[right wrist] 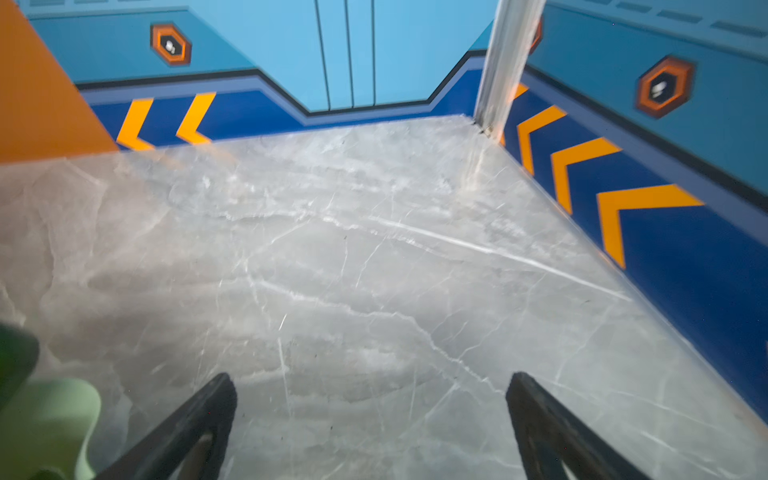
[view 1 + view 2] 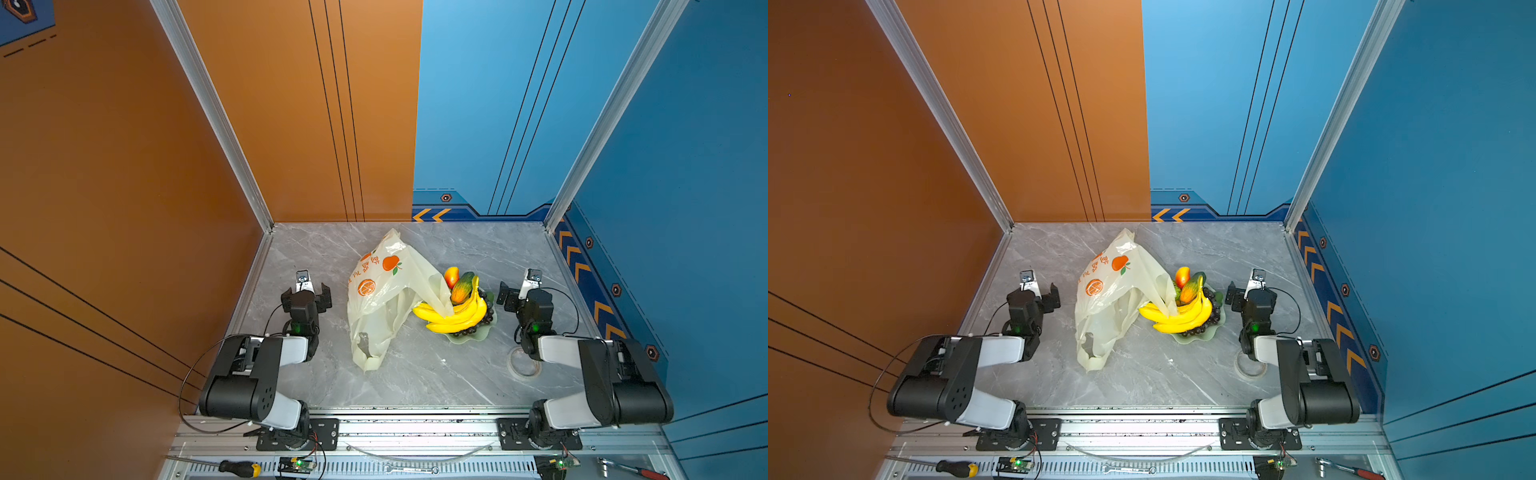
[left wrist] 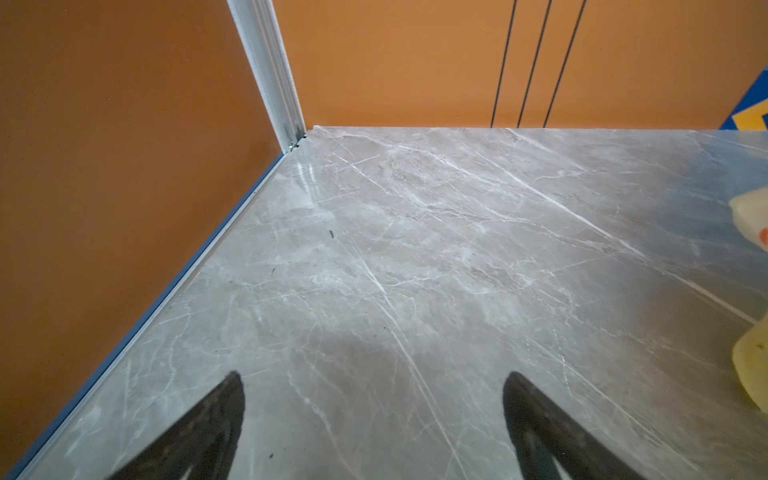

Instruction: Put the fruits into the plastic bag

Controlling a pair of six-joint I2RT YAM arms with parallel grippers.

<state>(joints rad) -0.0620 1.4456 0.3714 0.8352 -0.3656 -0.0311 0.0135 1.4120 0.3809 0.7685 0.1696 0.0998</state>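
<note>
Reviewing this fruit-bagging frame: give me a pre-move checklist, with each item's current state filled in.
1. Open, empty left claw: ok.
2. Open, empty right claw: ok.
3. All visible fruits piled together on the green dish: ok.
4. Mouth of the plastic bag standing open: not ok; it lies collapsed.
5. Bag clear of the pile: not ok; its edge drapes over the banana bunch.
6. Bag empty inside: cannot tell.
</note>
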